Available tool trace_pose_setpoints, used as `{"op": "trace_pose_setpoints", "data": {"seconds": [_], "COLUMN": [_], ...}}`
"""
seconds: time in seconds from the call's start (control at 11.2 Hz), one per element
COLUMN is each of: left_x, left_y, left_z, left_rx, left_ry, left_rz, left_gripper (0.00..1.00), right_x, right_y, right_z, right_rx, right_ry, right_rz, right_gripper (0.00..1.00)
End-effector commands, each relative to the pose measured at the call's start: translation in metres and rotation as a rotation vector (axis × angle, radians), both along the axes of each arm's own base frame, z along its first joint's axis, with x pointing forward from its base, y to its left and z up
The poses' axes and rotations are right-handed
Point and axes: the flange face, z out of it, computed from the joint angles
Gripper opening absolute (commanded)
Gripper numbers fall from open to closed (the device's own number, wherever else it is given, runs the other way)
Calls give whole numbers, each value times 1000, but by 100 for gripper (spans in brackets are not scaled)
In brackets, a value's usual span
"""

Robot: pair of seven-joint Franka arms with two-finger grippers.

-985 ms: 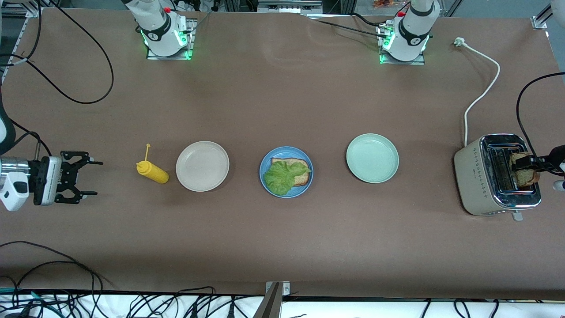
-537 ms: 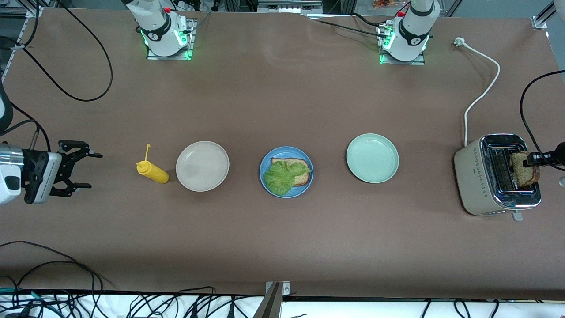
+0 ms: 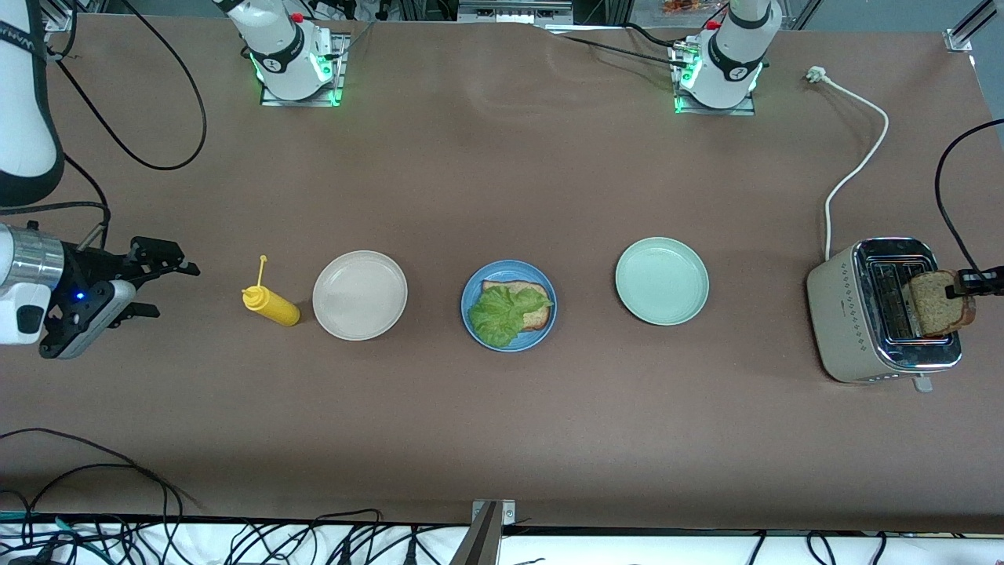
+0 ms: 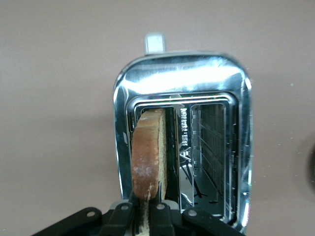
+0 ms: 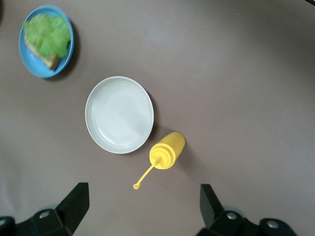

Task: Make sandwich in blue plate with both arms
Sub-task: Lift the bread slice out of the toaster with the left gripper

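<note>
A: Why is the left gripper (image 3: 963,292) pinching that brown wholemeal bread slice (image 3: 940,312) upright over the chrome-topped beige toaster (image 3: 855,314), at the left arm's end of the table?

B: Probably because an edge grip is what slides it clear of the slot; it is meant to cap the ruffled green lettuce leaf (image 3: 502,314) that is lying on the other slice in the round blue plate (image 3: 471,294) at mid-table.

A: And the right gripper (image 3: 161,289)?

B: It is rising and turning with fingers spread wide, hanging near the yellow squeeze bottle (image 5: 167,150) and beige plate (image 5: 119,114). The left wrist view and the front view are showing the toaster's second slot empty.
</note>
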Motion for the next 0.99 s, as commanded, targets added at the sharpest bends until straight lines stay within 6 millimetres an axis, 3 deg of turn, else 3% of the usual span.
{"op": "trace_pose_setpoints", "data": {"seconds": [0.0,0.18,0.54,0.72,0.9], "left_x": [4,8,1,2,7], "left_y": [-5,-10,-23,-36,-62], "left_z": [49,70,100,105,110], "left_rx": [1,-1,-25,-41,-63], "left_ry": [-60,-68,-74,-66,-68], "left_rz": [-19,-32,-48,-63,-102], "left_gripper": [0,0,0,0,0], "right_x": [-12,-20,-51,-61,-73], "right_y": [4,9,39,26,18], "right_z": [23,34,56,59,68], "right_rx": [-105,-150,-214,-236,-242], "right_ry": [37,37,58,48,37], "right_rz": [-271,-369,-514,-539,-522], "right_gripper": [100,100,100,100,100]}}
